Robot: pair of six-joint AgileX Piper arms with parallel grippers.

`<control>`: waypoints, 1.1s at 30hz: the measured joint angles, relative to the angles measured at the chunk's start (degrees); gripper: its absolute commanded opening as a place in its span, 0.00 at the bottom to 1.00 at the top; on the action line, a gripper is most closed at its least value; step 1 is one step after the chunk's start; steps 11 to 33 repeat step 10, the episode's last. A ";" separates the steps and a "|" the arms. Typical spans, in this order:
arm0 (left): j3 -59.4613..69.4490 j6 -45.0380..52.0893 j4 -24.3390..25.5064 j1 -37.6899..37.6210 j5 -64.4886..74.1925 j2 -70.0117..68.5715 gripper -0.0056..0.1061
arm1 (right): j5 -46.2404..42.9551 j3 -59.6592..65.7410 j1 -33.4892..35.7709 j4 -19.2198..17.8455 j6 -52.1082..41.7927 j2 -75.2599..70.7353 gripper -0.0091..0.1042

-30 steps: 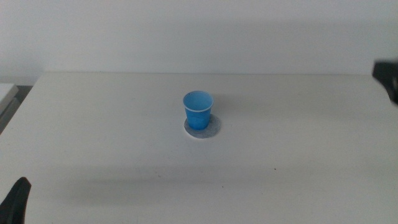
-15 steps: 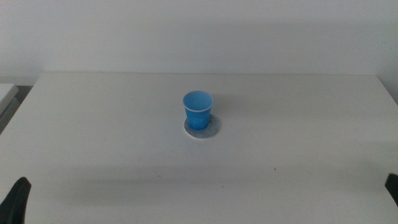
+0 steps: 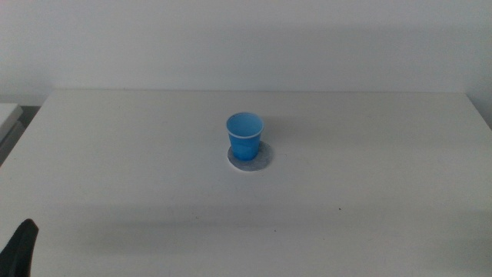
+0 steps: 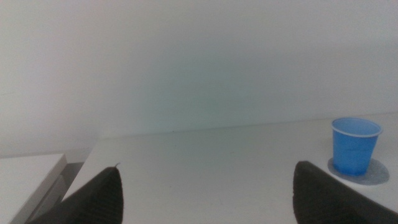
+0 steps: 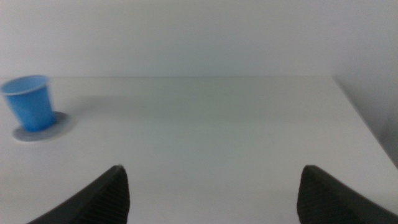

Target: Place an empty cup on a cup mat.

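Observation:
The blue cup (image 3: pixel 244 136) stands upright on the grey cup mat (image 3: pixel 261 159) in the middle of the table. It shows the same way in the left wrist view, cup (image 4: pixel 354 145) on mat (image 4: pixel 377 173), and in the right wrist view, cup (image 5: pixel 28 102) on mat (image 5: pixel 57 128). My left gripper (image 4: pixel 208 199) is open and empty, far back from the cup; one finger (image 3: pixel 21 246) shows at the middle view's bottom left corner. My right gripper (image 5: pixel 208 199) is open and empty, far from the cup and out of the middle view.
The white table (image 3: pixel 369 169) ends at a pale wall behind. A lower white surface (image 3: pixel 8 114) stands off the table's left edge, with a dark gap between.
The right arm has withdrawn: it was at the right edge a second ago, dropped to the bottom right corner, and has now left the middle view. Cup and mat have not moved.

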 measured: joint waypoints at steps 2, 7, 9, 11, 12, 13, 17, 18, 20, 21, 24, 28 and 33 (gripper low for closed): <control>0.00 0.00 0.00 0.00 0.00 0.00 0.89 | 1.97 0.35 -2.49 -0.12 0.00 -0.25 0.90; 0.00 0.00 0.00 0.00 0.00 0.00 0.89 | 2.31 0.35 -5.59 -0.12 0.00 -0.25 0.90; 0.00 0.00 0.00 0.00 0.00 0.00 0.89 | 2.31 0.35 -5.95 -0.12 0.00 -0.25 0.90; 0.00 0.00 0.00 0.00 0.00 0.00 0.89 | 2.31 0.35 -5.97 -0.20 0.00 -0.25 0.90; 0.00 0.00 0.00 0.00 0.00 0.00 0.89 | 2.31 0.35 -5.97 -0.20 0.00 -0.25 0.90; 0.00 0.00 0.00 0.00 0.00 0.00 0.89 | 2.31 0.35 -5.97 -0.20 0.00 -0.25 0.90; 0.00 0.00 0.00 0.00 0.00 0.00 0.89 | 2.31 0.35 -5.97 -0.20 0.00 -0.25 0.90; 0.00 0.00 0.00 0.00 0.00 0.00 0.89 | 2.31 0.35 -5.97 -0.20 0.00 -0.25 0.90; 0.00 0.00 0.00 0.00 0.00 0.00 0.89 | 2.31 0.35 -5.97 -0.20 0.00 -0.25 0.90; 0.00 0.00 0.00 0.00 0.00 0.00 0.89 | 2.31 0.35 -5.97 -0.20 0.00 -0.25 0.90; 0.00 0.00 0.00 0.00 0.00 0.00 0.89 | 2.31 0.35 -5.97 -0.20 0.00 -0.25 0.90; 0.00 0.00 0.00 0.00 0.00 0.00 0.89 | 2.31 0.35 -5.97 -0.20 0.00 -0.25 0.90; 0.00 0.00 0.00 0.00 0.00 0.00 0.89 | 2.31 0.35 -5.97 -0.20 0.00 -0.25 0.90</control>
